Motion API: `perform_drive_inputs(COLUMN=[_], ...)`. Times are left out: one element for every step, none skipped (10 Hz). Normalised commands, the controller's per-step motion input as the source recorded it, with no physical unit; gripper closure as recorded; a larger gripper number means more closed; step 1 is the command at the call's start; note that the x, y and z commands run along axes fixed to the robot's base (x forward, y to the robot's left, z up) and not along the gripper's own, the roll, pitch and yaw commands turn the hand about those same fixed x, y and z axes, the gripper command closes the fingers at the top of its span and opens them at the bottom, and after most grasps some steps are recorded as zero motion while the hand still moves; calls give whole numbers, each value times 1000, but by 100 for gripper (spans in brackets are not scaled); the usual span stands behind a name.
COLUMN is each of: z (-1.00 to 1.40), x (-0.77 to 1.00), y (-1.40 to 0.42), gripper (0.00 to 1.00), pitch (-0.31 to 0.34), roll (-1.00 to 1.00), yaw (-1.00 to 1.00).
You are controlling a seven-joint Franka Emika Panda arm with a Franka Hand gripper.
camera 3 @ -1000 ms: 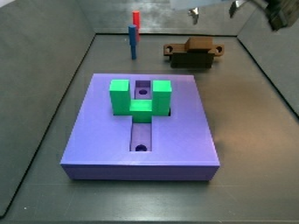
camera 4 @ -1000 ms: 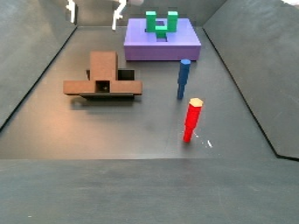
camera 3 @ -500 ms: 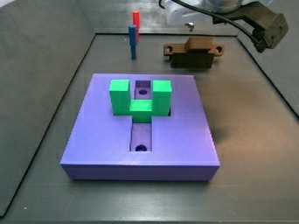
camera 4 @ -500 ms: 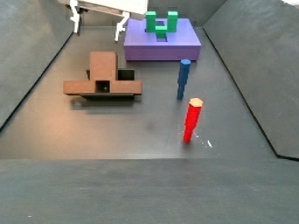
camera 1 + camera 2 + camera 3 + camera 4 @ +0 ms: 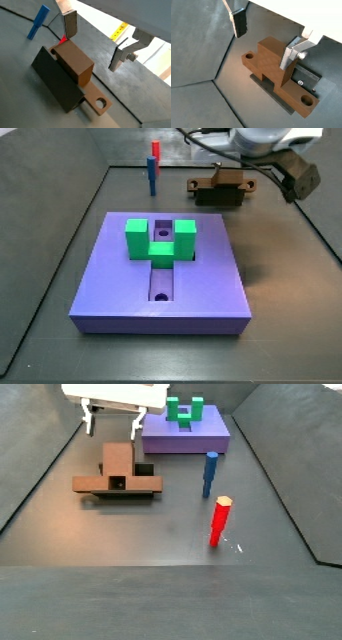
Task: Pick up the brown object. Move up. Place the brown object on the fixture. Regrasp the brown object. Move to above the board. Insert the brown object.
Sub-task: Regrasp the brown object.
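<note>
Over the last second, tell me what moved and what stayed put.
The hand came down from the upper edge of both side views toward the brown object and now hangs open just above it, holding nothing. The brown object, fixture, board and the blue post and red post have not shifted.

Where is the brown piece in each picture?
Wrist view: brown object at centre, below the open gripper.
Wrist view: centre, under a finger.
Side view: far back right, beside the gripper.
Side view: left of middle.
Shared landmark: the fixture holding it.
</note>
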Motion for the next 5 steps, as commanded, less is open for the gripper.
perform_drive_inputs(z=[-283, -169, -174, -254, -300], x=[66, -20, 26, 31, -80], y=[-37, 0, 0, 0, 74], gripper=[0, 0, 0, 0, 0], pitch=[423, 191, 177, 166, 26], roll=[40, 0, -94, -177, -169], yaw=[20, 0, 6, 14, 60])
